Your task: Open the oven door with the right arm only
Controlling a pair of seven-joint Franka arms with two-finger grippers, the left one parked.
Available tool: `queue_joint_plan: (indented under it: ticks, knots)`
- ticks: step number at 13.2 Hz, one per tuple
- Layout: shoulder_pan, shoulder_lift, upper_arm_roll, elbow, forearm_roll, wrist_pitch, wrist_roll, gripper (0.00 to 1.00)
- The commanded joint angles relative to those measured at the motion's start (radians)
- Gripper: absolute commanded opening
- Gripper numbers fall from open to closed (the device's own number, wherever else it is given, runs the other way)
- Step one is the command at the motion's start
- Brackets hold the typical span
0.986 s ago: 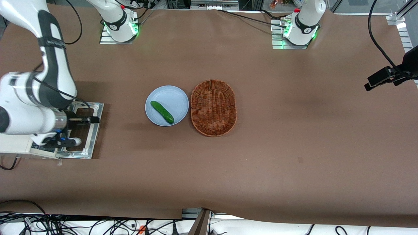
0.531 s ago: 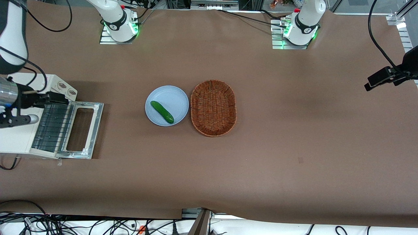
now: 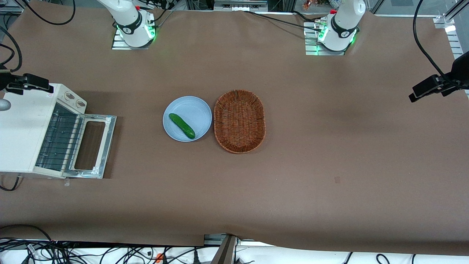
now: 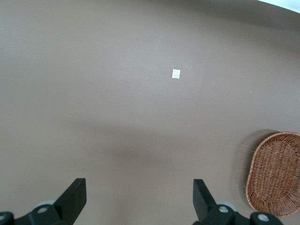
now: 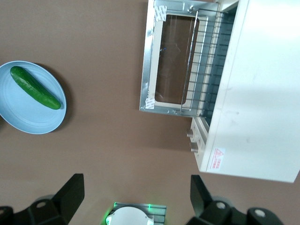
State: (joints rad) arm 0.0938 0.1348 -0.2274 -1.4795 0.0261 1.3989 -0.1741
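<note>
The cream-white oven (image 3: pixel 22 132) stands at the working arm's end of the table. Its oven door (image 3: pixel 108 139) lies folded down flat on the table, with the wire rack (image 3: pixel 58 139) showing in the mouth. In the right wrist view the oven door (image 5: pixel 149 61) lies open in front of the oven (image 5: pixel 258 93), beside the two knobs (image 5: pixel 192 140). My right arm's gripper (image 3: pixel 33 83) hovers above the oven's corner farther from the front camera, apart from the door. The gripper (image 5: pixel 136 197) is open, and only the table and an arm base show between its fingers.
A light blue plate (image 3: pixel 198 108) holding a green cucumber (image 3: pixel 181 125) sits mid-table, beside an oval wicker basket (image 3: pixel 239 121). Two arm bases (image 3: pixel 133 25) (image 3: pixel 339 27) stand farthest from the front camera. Cables lie along the table's near edge.
My right arm has pulled up and away from the folded-down door toward the table's edge, uncovering the oven. The door has stayed flat and open.
</note>
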Motion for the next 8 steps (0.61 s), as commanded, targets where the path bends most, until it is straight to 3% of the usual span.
queue_joint_plan:
  ticks: [1, 5, 8]
  knots:
    - [0.001, -0.050, 0.008, -0.033, -0.021, -0.015, 0.066, 1.00]
    - [0.003, -0.080, 0.028, -0.033, -0.077, -0.017, 0.077, 1.00]
    - [0.006, -0.055, 0.025, 0.002, -0.077, -0.003, 0.056, 1.00]
